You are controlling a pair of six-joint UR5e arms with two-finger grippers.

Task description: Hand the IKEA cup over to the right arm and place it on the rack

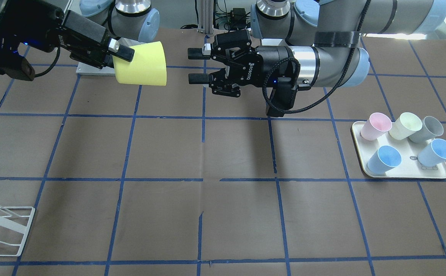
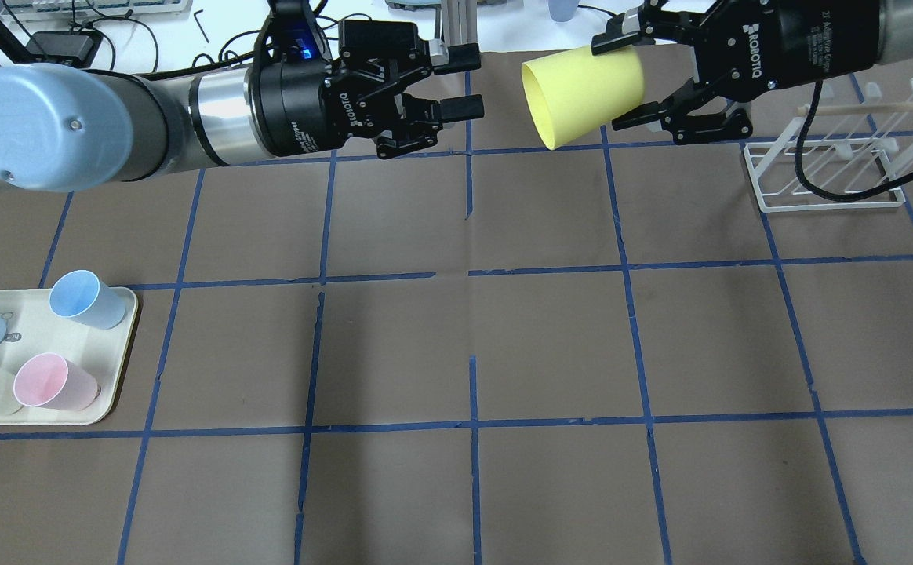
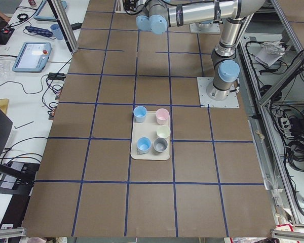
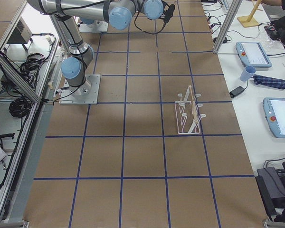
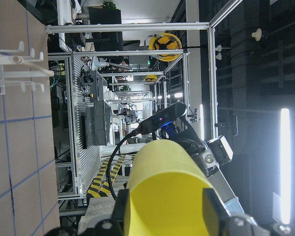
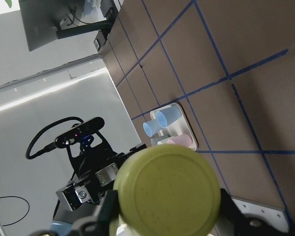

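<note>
The yellow IKEA cup point(image 2: 578, 94) lies on its side in the air, high over the table's far part, mouth toward the left arm. My right gripper point(image 2: 615, 82) is shut on its base end; this also shows in the front view point(image 1: 125, 61), with the cup point(image 1: 142, 63). My left gripper point(image 2: 472, 81) is open and empty, a short gap from the cup's rim, facing it point(image 1: 190, 65). In the left wrist view the cup point(image 5: 167, 191) fills the space ahead. The right wrist view shows its base point(image 6: 167, 187). The white wire rack point(image 2: 825, 173) stands below and beyond the right gripper.
A cream tray point(image 2: 119, 345) at the robot's left holds two blue cups, a pink, a pale cream and a grey one point(image 1: 426, 129). The rack sits at the lower left corner of the front view point(image 1: 0, 226). Blue tape lines grid the brown table.
</note>
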